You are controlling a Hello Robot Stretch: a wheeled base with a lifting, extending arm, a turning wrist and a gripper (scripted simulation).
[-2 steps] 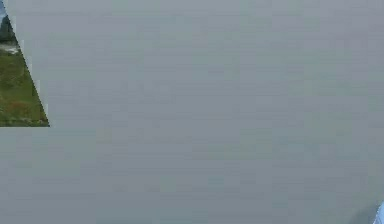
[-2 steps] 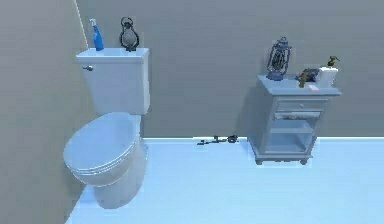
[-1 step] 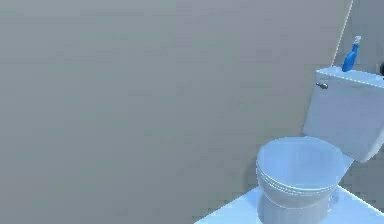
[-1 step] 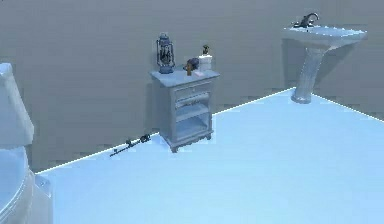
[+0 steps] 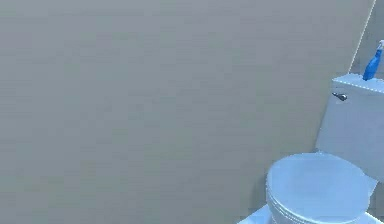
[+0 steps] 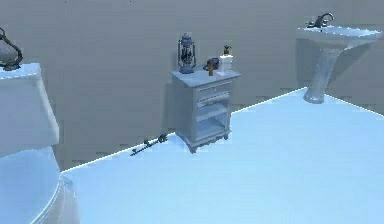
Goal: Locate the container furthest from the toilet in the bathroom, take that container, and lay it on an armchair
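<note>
Apparently early search: a blue bottle [image 5: 373, 62] sits on the toilet [image 5: 318, 188], a nightstand [image 6: 205, 108] with small items [image 6: 222, 62] stands well apart from that toilet, pickup and armchair drop remain, gripper state cannot be told.

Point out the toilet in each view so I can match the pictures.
Forward view: the toilet sits in the bottom right corner.
Arm side view: the toilet sits at the left edge, with its bowl in the bottom corner.
Shared landmark: its tank, at the forward view's right edge and at the arm side view's left edge.
</note>
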